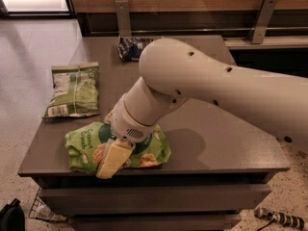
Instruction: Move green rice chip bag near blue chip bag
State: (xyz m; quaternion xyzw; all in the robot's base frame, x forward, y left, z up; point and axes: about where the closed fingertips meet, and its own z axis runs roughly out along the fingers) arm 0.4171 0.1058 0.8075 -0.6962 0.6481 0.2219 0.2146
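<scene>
The green rice chip bag point(84, 146) lies flat near the front left edge of the grey table point(216, 134). It is bright lime green with white lettering and pictures of tan chips. My gripper point(113, 159) is down on the bag's middle, pointing toward the front edge, and my white arm covers part of the bag. The blue chip bag point(131, 47) is small and dark navy. It lies at the far back of the table, well away from the green bag, partly hidden behind my arm.
A flatter pale-green bag with a white label point(74, 89) lies at the left side of the table. A wooden wall with metal brackets point(262, 18) runs behind the table. A cable point(276, 218) and a wire basket point(43, 211) are on the floor.
</scene>
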